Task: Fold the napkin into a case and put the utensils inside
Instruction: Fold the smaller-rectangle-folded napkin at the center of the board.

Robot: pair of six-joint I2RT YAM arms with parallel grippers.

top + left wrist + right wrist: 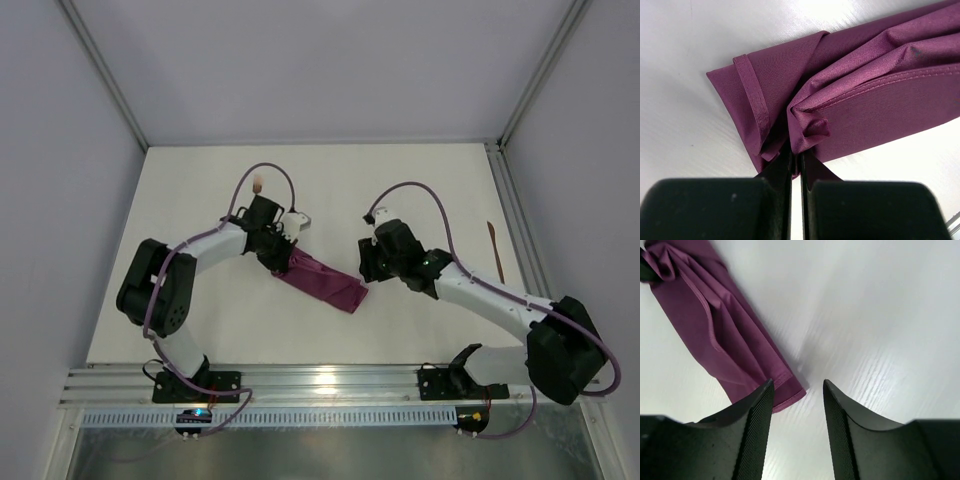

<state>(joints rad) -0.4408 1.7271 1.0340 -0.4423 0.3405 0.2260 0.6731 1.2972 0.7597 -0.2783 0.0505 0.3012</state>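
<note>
The magenta-purple napkin lies folded into a long narrow strip, slanting down to the right on the white table. My left gripper is at its upper-left end. In the left wrist view that gripper is shut on a bunched pinch of the napkin. My right gripper hovers at the strip's lower-right end. In the right wrist view it stands open with nothing between its fingers, and the napkin corner lies by its left finger. One copper-brown utensil lies at the far right. A spoon's pale rosy head shows beyond the left arm.
The white table is bounded by an aluminium rail along its right side and a metal rail at the near edge, where both arm bases are bolted. Grey walls enclose the back and sides.
</note>
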